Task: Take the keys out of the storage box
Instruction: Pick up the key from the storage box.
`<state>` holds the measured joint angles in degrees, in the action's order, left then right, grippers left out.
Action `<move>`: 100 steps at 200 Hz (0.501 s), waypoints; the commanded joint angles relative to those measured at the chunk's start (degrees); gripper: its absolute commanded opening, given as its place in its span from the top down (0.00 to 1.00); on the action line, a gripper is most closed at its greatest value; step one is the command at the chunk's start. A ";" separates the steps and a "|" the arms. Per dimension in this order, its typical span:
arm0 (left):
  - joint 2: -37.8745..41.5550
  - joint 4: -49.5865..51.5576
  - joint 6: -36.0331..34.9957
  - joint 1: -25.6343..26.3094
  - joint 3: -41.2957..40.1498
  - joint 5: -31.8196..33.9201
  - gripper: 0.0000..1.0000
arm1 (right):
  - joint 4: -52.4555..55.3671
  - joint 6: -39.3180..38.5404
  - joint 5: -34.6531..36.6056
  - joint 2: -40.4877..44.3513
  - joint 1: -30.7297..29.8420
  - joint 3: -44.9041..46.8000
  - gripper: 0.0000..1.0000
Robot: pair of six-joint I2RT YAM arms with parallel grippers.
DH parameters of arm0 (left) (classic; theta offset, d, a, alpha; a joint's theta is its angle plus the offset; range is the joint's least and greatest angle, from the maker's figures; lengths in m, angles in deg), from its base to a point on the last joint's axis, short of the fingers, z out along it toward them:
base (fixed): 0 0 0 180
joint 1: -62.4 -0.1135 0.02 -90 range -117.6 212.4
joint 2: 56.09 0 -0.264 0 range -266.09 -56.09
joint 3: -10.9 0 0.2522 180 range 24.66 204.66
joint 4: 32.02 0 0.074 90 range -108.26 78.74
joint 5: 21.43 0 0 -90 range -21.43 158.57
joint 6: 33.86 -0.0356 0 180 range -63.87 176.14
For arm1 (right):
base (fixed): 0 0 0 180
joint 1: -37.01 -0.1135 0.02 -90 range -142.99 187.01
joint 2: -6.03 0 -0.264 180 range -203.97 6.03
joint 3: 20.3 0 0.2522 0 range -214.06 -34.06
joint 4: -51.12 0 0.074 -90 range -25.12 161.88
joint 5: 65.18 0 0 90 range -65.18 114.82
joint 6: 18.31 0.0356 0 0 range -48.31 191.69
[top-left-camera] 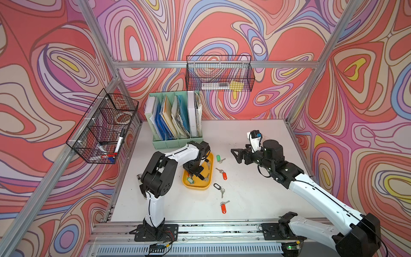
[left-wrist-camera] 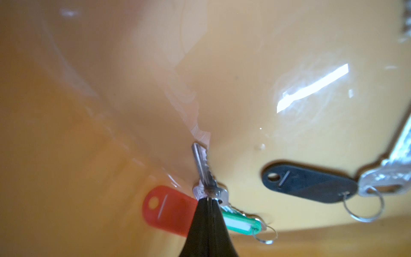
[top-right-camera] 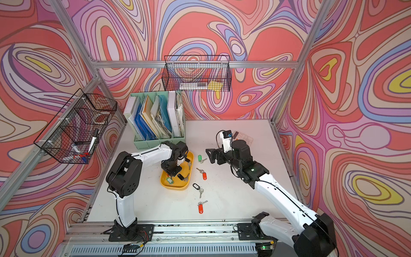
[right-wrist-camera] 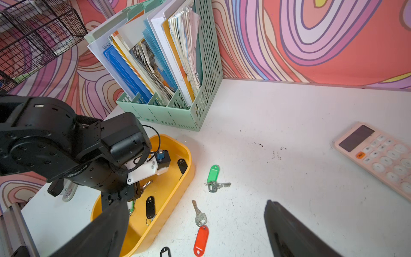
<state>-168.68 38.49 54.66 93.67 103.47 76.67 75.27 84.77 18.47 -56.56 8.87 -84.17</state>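
The red-tagged set (left-wrist-camera: 169, 210) lies on the floor of the storage box (left-wrist-camera: 266, 66). The left pincer (left-wrist-camera: 208, 199) has its tips pressed together on the head of that set's key, right at the ring. A green-tagged set (left-wrist-camera: 240, 223) lies just beside the pinch point, and a black-tagged set (left-wrist-camera: 309, 182) lies apart from both.

With a top view read as a dial centred on the box (top-left-camera: 195, 188), four sets of keys are already out on the surface: green tag (top-left-camera: 218, 158) at 2 o'clock, red (top-left-camera: 224, 175) at 3, black (top-left-camera: 216, 186) at 4, red (top-left-camera: 224, 208) at 5.

The step in hand looks like the grasp itself, made but not yet lifted. Next comes a straight rise (the green set's ring is close enough to snag), then a carry over the low wall toward 3 o'clock and a release on bare surface.

The left arm is folded high at the elbow, with the wrist bent so the pincer points almost straight down into the box. The right pincer (top-left-camera: 236, 155) is spread wide and empty, hovering at 2 o'clock and aimed toward the box.
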 commanded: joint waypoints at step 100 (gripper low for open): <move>11.20 -2.33 4.16 0.23 1.87 1.98 1.00 | 2.13 -2.62 9.04 4.87 2.13 -1.62 0.02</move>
<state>-162.30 37.25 56.61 93.67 104.32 77.69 76.43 82.92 24.11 -53.41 10.40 -84.21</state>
